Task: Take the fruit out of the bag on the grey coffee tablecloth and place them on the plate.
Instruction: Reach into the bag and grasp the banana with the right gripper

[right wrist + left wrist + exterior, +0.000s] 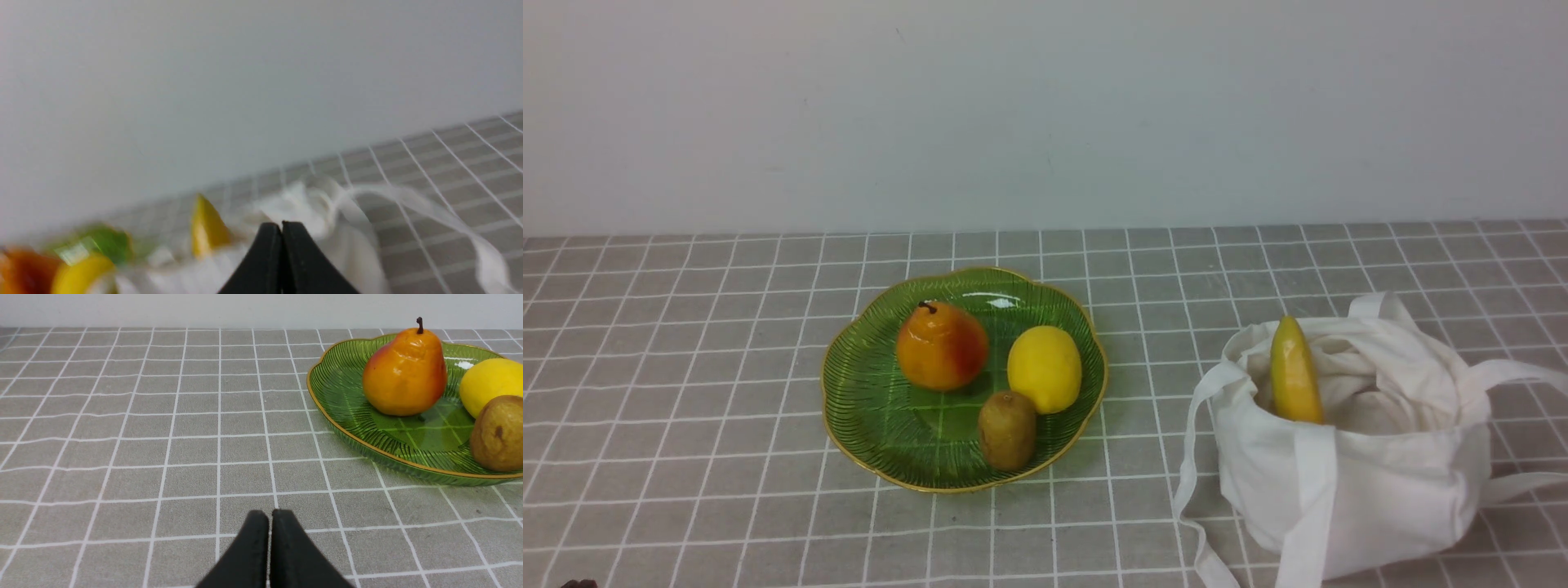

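Curved yellow banana [1295, 371] sticking out of white cloth bag [1372, 482], orange-red pear [941, 345], yellow lemon [1045, 368], brown kiwi [1007, 429] crowding glossy green plate [866, 408], left fingers [255, 539], right fingers [267, 245] pressing together, empty

Banana [1295, 371] in bag [1372, 482], right of plate [866, 408]

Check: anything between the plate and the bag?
Nothing stands there. In the front view only bare tablecloth separates the plate and the bag, apart from the bag's own strap drooping into the gap.
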You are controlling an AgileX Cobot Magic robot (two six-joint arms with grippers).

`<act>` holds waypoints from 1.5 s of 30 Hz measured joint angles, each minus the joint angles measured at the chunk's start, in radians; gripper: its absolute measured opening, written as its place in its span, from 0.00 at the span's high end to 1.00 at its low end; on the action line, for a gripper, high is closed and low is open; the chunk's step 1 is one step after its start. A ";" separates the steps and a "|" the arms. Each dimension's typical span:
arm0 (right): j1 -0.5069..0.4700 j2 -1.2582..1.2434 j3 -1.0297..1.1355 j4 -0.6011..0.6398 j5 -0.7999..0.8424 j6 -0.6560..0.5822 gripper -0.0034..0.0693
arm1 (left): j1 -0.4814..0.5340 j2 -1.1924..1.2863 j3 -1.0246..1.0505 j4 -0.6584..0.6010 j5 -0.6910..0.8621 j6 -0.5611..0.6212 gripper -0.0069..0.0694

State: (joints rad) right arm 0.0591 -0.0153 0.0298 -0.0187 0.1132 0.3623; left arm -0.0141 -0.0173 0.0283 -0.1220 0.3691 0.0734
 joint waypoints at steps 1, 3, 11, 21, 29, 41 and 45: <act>0.000 0.000 0.000 0.032 -0.046 0.030 0.97 | 0.000 0.000 0.000 0.000 0.000 0.000 0.92; 0.000 0.000 0.000 0.119 -0.162 0.113 0.97 | 0.000 0.000 0.000 0.000 0.000 0.000 0.92; 0.000 0.000 0.000 0.166 -0.246 0.160 0.97 | 0.000 0.000 0.000 0.000 0.000 0.000 0.92; 0.000 0.122 -0.355 0.085 -0.165 0.203 0.97 | 0.000 0.000 0.000 0.000 0.000 0.000 0.92; 0.064 0.571 -0.790 -0.036 0.502 0.037 0.97 | 0.000 0.000 0.000 0.000 0.000 0.000 0.92; 0.178 1.275 -1.064 0.229 0.850 -0.422 0.97 | 0.000 0.000 0.000 0.000 0.000 0.000 0.92; 0.212 1.385 -1.069 0.200 0.768 -0.438 0.97 | 0.000 0.000 0.000 0.000 0.000 0.000 0.92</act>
State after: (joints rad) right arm 0.2712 1.3695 -1.0396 0.1814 0.8816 -0.0758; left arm -0.0141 -0.0173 0.0283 -0.1220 0.3691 0.0734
